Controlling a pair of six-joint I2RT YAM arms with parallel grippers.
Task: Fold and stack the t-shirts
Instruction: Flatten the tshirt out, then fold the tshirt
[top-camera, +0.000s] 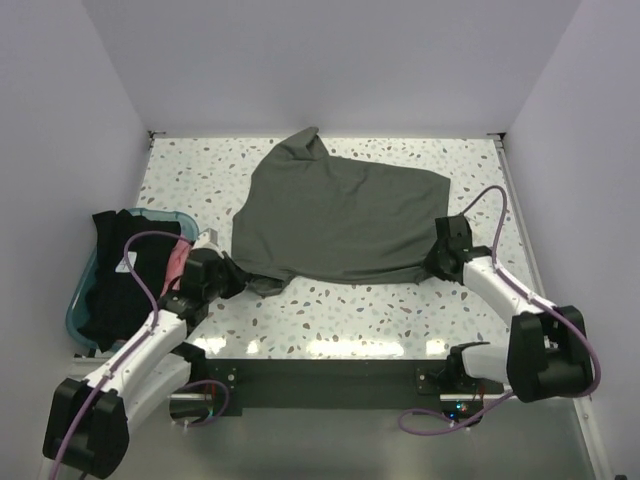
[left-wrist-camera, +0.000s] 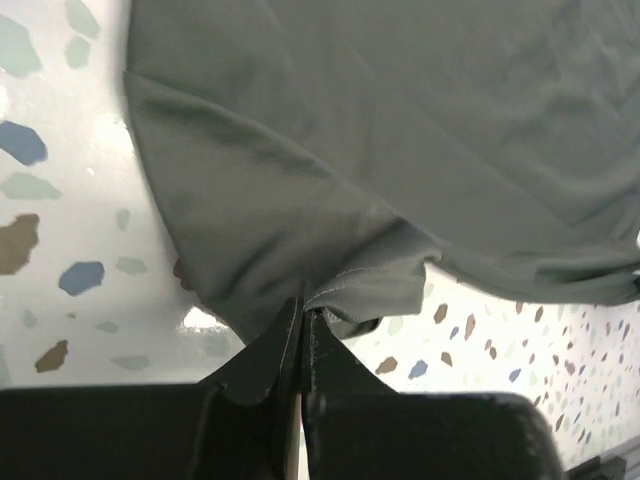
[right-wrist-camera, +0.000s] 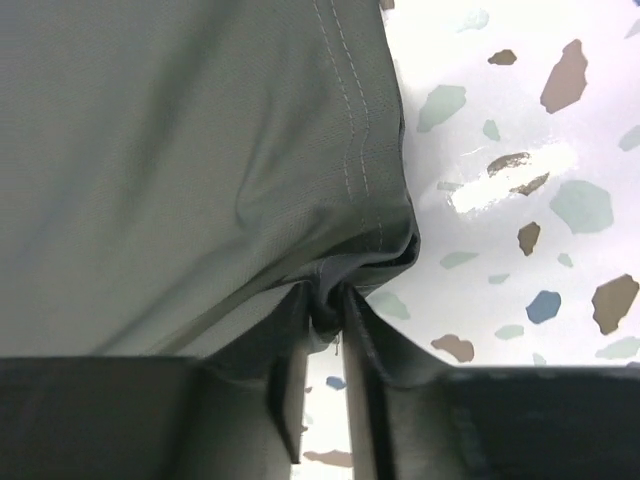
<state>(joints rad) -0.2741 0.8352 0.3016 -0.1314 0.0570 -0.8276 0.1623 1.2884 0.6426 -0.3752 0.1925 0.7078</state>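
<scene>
A: Where's the olive t-shirt (top-camera: 340, 215)?
B: Spread across the middle of the desk (top-camera: 340, 315). Left jaws are clamped on its near-left corner. Right jaws stand slightly parted around its near-right hem.

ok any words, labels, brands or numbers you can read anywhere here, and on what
None: no text can be read in any view.
green shirt: plain, only hem stitching in the right wrist view.
black shirt and pink shirt: no print visible.
tub: no label visible.
table: coloured specks only.
arms: no legible marking.
</scene>
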